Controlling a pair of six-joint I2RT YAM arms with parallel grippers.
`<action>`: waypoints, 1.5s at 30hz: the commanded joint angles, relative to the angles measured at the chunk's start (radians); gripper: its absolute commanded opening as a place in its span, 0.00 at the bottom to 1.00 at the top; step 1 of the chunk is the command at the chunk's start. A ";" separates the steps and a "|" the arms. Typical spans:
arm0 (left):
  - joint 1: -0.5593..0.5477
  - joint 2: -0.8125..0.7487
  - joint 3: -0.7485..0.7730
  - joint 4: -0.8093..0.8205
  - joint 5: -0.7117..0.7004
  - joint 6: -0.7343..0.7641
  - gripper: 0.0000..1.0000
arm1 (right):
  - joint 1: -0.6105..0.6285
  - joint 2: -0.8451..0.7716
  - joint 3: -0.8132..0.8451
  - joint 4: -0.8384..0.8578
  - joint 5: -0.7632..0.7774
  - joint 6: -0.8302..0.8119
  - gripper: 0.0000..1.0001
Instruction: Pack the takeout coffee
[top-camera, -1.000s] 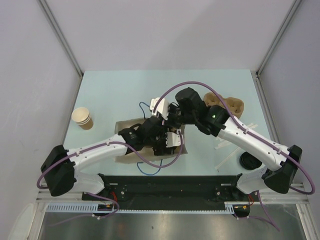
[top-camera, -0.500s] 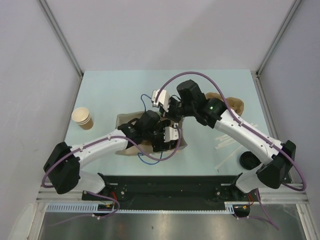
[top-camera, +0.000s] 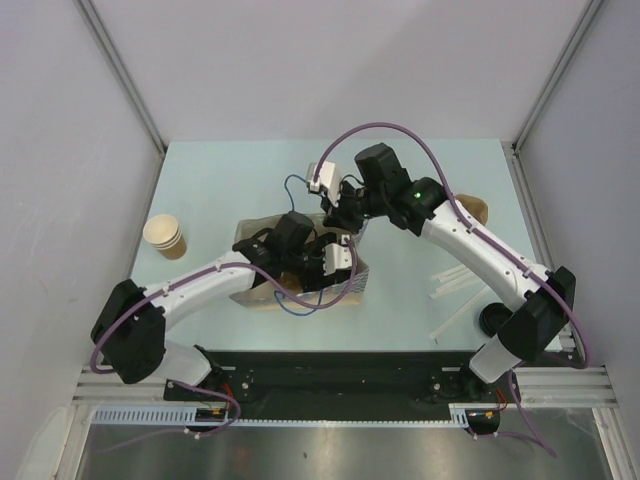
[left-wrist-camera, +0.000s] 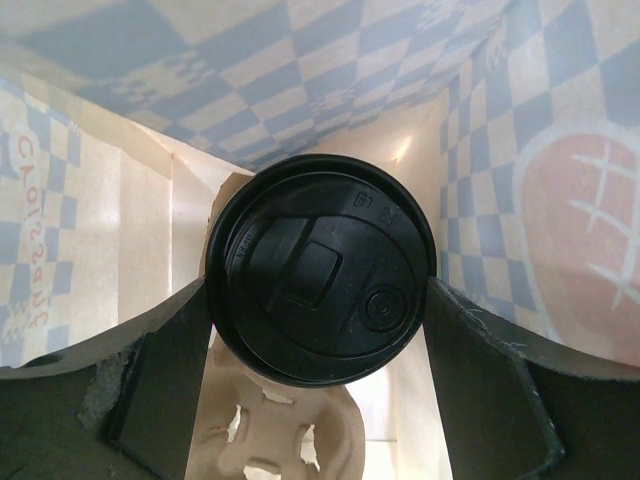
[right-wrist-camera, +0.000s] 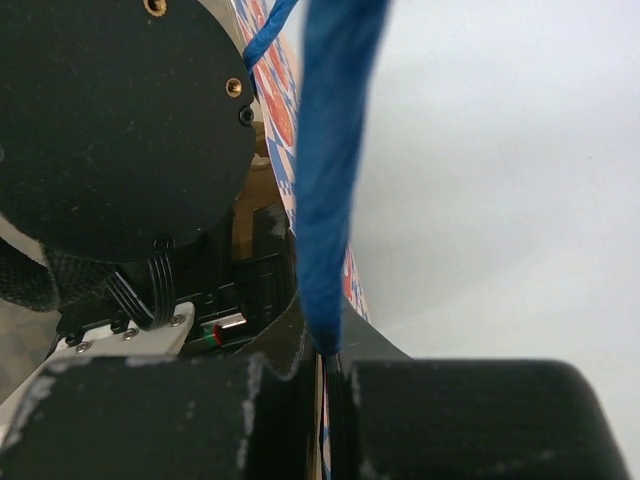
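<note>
Left wrist: left fingers (left-wrist-camera: 160, 380) pinch takeout coffee (left-wrist-camera: 322, 268) inside paper bag (left-wrist-camera: 560, 120); right fingers (right-wrist-camera: 450, 420) apparently clamp its handle (right-wrist-camera: 335, 150); advise lowering the cup upright.

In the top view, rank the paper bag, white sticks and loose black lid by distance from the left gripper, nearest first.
1. Paper bag: centre, around the left gripper.
2. White sticks: lying to its right.
3. Loose black lid: farther right, near edge.

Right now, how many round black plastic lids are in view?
2. One caps the takeout coffee in the left gripper, inside the patterned paper bag; the other lid lies loose on the table by the right arm's base. More may be hidden.
</note>
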 joint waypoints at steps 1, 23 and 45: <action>0.022 0.040 -0.029 -0.119 -0.120 0.012 0.49 | -0.008 0.016 0.053 -0.031 -0.035 0.029 0.00; 0.016 -0.060 0.041 -0.060 -0.103 -0.053 0.99 | -0.026 0.050 0.085 -0.063 -0.055 0.003 0.00; 0.011 -0.183 0.070 -0.058 -0.077 -0.068 1.00 | -0.061 0.107 0.151 -0.099 -0.065 -0.002 0.00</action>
